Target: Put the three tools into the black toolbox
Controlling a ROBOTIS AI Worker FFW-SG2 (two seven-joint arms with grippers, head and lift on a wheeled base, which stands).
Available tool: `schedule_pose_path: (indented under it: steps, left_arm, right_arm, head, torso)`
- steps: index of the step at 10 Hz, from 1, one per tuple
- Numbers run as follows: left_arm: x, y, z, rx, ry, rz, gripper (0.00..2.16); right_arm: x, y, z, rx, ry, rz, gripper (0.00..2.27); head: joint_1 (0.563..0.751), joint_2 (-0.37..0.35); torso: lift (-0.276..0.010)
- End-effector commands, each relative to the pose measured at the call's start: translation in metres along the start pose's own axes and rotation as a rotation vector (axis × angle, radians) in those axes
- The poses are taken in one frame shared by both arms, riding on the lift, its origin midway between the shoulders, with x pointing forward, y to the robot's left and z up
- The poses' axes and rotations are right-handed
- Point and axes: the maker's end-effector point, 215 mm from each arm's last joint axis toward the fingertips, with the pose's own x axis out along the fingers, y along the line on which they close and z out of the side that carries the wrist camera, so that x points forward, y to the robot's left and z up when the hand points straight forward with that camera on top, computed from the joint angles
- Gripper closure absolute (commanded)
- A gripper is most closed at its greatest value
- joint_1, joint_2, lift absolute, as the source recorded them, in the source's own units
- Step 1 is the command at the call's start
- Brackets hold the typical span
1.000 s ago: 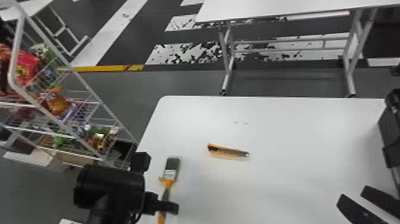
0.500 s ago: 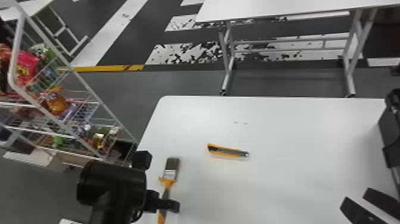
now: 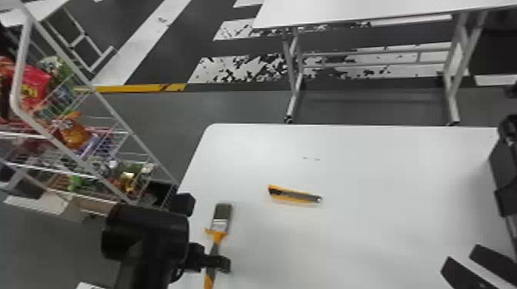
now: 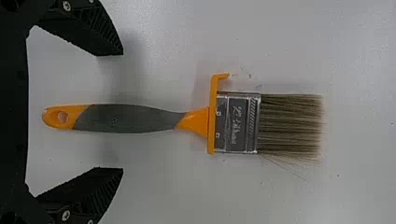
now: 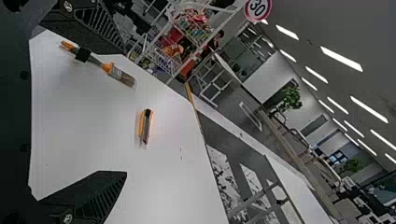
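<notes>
My left gripper (image 3: 222,263) is over the handle of the paintbrush (image 3: 217,235) near the table's left side. In the left wrist view, the left gripper (image 4: 123,112) is open, one finger on each side of the grey-orange handle of the brush (image 4: 135,118), touching neither. A yellow-and-grey utility knife (image 3: 295,195) lies farther back, around mid-table. At the lower right stands my right gripper (image 3: 462,254), its fingers apart and holding nothing. The right wrist view has the right gripper (image 5: 125,113) open, with the knife (image 5: 146,127) lying beyond it. The black toolbox (image 3: 507,165) is cut off by the right edge.
The white table (image 3: 357,161) bears these things. A wire rack of snack packets (image 3: 73,132) stands beyond its left edge, beside the left arm. Across a strip of floor, a second white table (image 3: 369,11) stands at the back.
In the head view, my right gripper has shifted slightly to the right. The left arm's wrist has moved a little to the right above the brush. Brush and knife lie as before.
</notes>
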Motion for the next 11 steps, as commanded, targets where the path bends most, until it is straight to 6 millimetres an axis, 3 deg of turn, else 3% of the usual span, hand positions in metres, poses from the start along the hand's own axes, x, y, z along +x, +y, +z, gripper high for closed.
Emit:
schedule_pose_path:
  steps: [1, 7, 9, 11]
  left_arm:
    - [0.005, -0.002, -0.003, -0.007, 0.018, -0.007, 0.21]
    - [0.012, -0.006, -0.001, -0.018, 0.041, -0.023, 1.39]
    - [0.003, -0.013, 0.007, 0.007, 0.002, -0.025, 1.44]
    - [-0.023, -0.026, 0.026, 0.053, -0.090, -0.021, 1.43]
  right_arm:
    - [0.000, 0.001, 0.000, -0.001, -0.001, 0.006, 0.08]
    - [0.000, 0.000, 0.003, -0.005, -0.008, 0.005, 0.08]
    - [0.005, -0.002, 0.004, -0.003, -0.010, 0.008, 0.08]
    - [0.011, -0.003, 0.003, -0.013, -0.003, 0.004, 0.08]
  head:
    - [0.695, 0.350]
    - [0.695, 0.350]
    - [0.695, 0.350]
    - [0.695, 0.350]
  torso:
    - [-0.051]
    - [-0.051]
    - [-0.051]
    - [-0.051]
